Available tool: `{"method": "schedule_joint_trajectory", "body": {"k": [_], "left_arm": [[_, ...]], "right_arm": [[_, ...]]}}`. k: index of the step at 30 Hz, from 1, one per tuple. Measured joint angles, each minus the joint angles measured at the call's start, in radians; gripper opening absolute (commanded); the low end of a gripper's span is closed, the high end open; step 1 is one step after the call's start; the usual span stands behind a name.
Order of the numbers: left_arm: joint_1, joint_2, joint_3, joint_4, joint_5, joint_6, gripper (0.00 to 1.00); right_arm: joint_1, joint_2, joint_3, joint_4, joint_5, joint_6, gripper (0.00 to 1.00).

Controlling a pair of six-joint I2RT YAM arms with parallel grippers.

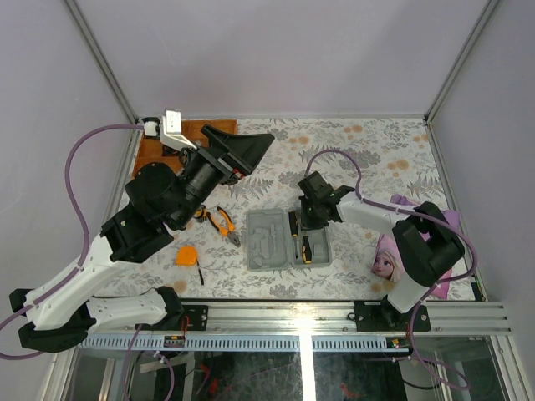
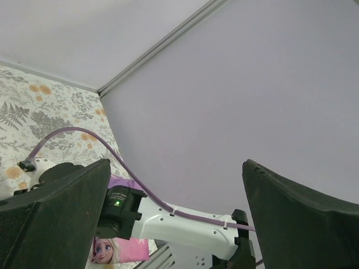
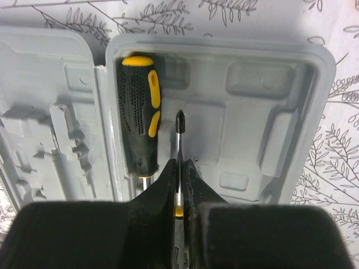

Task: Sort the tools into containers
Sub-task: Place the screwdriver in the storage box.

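Right gripper (image 3: 180, 166) pinching screwdriver (image 3: 179, 131), tip over case (image 3: 328, 84)

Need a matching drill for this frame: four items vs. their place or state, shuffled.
1. left tool
2. right tool
3. thick-handled screwdriver
4. pliers

A. lying in the grey case
B. on the table, left of the grey case
C. open, holding nothing
D. shut on the slim screwdriver

Pairs: 1-C, 2-D, 3-A, 4-B
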Motion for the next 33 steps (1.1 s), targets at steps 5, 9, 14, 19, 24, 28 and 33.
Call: {"method": "schedule_joint_trajectory", "body": {"k": [5,9,14,19,24,28,33], "left_arm": [[0.0,0.0,0.0,0.018,0.003,0.003,1.0],[0.0,0.003,0.0,0.022,0.01,0.008,0.99],[0.0,0.007,0.0,0.022,0.023,0.012,1.0],[0.0,0.007,0.0,0.03,0.033,0.023,1.0],[0.0,0.01,0.0,0.036,0.046,0.029,1.0],[0.0,0.012,0.0,0.036,0.046,0.033,1.0],[0.0,0.012,0.0,0.036,0.046,0.037,1.0]], "right_arm": [[-0.002,0.018,0.014,0.018,0.006,0.0,0.03],[-0.005,0.031,0.022,0.041,0.006,0.0,0.04],[-0.006,0.037,0.026,0.052,0.008,0.0,0.07],[-0.006,0.039,0.028,0.052,0.008,0.0,0.12],[-0.006,0.052,0.035,0.058,0.008,0.0,0.21],[-0.008,0.055,0.036,0.057,0.01,-0.001,0.29],[-0.009,0.042,0.038,0.048,0.016,-0.003,0.33]]}}
